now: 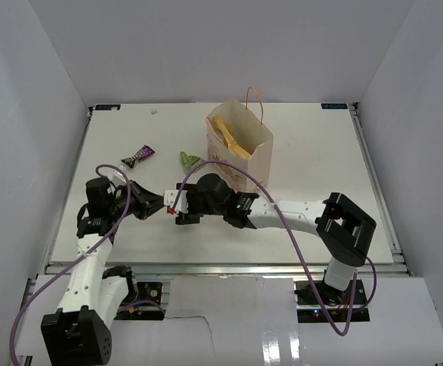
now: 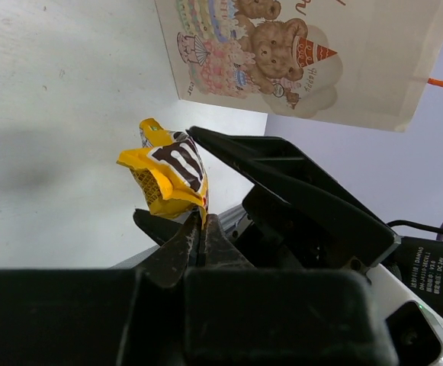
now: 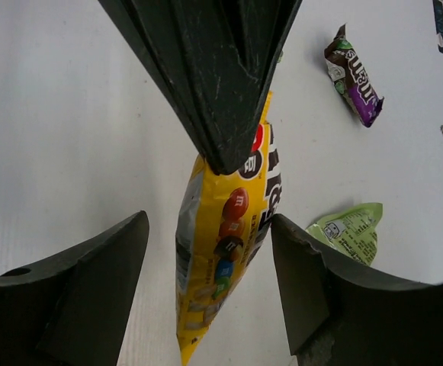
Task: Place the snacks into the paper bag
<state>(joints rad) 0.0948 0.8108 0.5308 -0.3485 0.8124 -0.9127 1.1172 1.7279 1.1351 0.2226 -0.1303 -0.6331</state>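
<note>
My left gripper [image 2: 203, 223] is shut on the edge of a small yellow candy wrapper [image 2: 168, 171] and holds it above the table. In the right wrist view the wrapper [image 3: 221, 252] hangs between the wide-open fingers of my right gripper [image 3: 210, 282], with the right-hand finger close against it. In the top view the grippers, left [image 1: 162, 203] and right [image 1: 177, 204], meet tip to tip in front of the cream paper bag [image 1: 240, 149]. The large yellow crisp packet [image 1: 227, 133] stands inside the bag. A purple candy [image 1: 138, 156] and a green candy [image 1: 190, 160] lie on the table.
The purple candy [image 3: 354, 76] and the green candy [image 3: 351, 232] lie on the white table beyond the grippers. The bag's printed side [image 2: 282, 46] is close behind the right gripper. White walls enclose the table [image 1: 320, 168] on three sides.
</note>
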